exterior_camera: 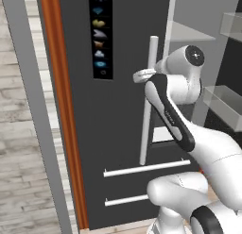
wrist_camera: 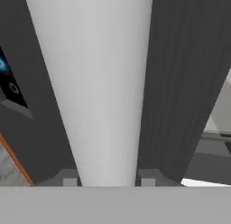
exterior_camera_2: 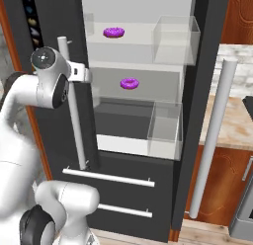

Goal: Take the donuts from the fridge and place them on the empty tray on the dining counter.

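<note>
Through the open fridge (exterior_camera_2: 59,12), donuts (exterior_camera_2: 113,32) on shelves; end effector (wrist_camera: 108,180) straddling handle (wrist_camera: 97,83)

Two donuts (exterior_camera_2: 114,32) (exterior_camera_2: 129,83), one per shelf, two tall white handles (exterior_camera_2: 75,105) (exterior_camera_2: 211,140), perhaps two drawer bars (exterior_camera_2: 108,178).

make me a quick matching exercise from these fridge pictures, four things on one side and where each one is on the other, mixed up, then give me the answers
Things:
1. upper donut
2. lower donut
3. hand
4. icon strip

Places:
A. around the long white door handle
B. on the dark door front, left of the handle
C. top glass shelf of the fridge
D. the glass shelf just below the top one

Pairs: 1-C, 2-D, 3-A, 4-B
</note>
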